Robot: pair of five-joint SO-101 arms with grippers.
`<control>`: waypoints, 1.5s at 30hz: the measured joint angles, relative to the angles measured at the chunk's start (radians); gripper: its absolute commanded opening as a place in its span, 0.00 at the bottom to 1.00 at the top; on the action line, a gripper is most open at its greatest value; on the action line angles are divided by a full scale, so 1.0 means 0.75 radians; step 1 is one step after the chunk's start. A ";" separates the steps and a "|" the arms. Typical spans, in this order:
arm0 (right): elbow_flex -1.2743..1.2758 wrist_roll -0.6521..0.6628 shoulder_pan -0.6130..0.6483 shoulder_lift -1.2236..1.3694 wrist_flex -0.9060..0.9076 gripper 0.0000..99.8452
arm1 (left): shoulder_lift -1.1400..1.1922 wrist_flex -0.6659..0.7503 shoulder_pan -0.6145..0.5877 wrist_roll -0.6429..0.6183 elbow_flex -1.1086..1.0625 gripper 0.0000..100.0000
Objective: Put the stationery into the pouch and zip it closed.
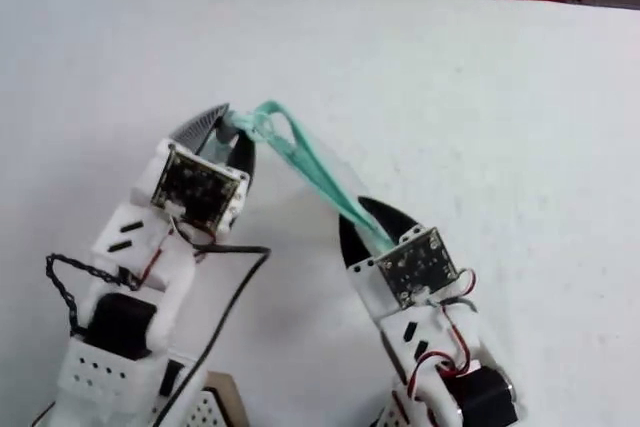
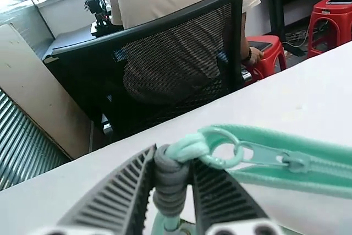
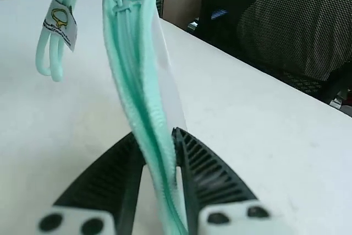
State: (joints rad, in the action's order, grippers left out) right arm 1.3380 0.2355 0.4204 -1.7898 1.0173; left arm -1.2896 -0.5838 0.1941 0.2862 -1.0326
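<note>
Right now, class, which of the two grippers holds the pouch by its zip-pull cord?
The left gripper: its fingers pinch the cord tied to the zip pull, while the right gripper clamps the zipped edge of the pouch.

The white worktop (image 2: 308,103) spreads beneath my left pincer (image 2: 173,169) and runs on ahead of it. Past its far edge, straight in front of the pincer, stands a black mesh chair (image 2: 176,59). Off to one side of the chair is a red stool (image 2: 330,17). Off to the other side are a pale board (image 2: 38,92) and a ribbed grey panel (image 2: 22,141).
</note>
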 measured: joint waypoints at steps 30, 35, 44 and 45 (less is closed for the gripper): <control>0.051 0.000 -0.006 0.000 0.000 0.02 | 0.000 0.235 -0.368 0.092 -0.174 0.02; 0.051 0.000 -0.006 0.000 0.000 0.02 | 0.000 0.235 -0.368 0.092 -0.174 0.02; 0.057 0.000 -0.008 0.000 0.000 0.02 | 0.076 0.237 -0.372 0.092 -0.174 0.21; 0.065 0.000 -0.010 0.000 -0.008 0.02 | 0.078 0.237 -0.376 0.092 -0.174 0.21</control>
State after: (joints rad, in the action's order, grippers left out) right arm 1.3871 0.2355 0.4127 -1.7898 1.0111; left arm -1.2313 -0.4058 -0.0882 0.3552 -1.1630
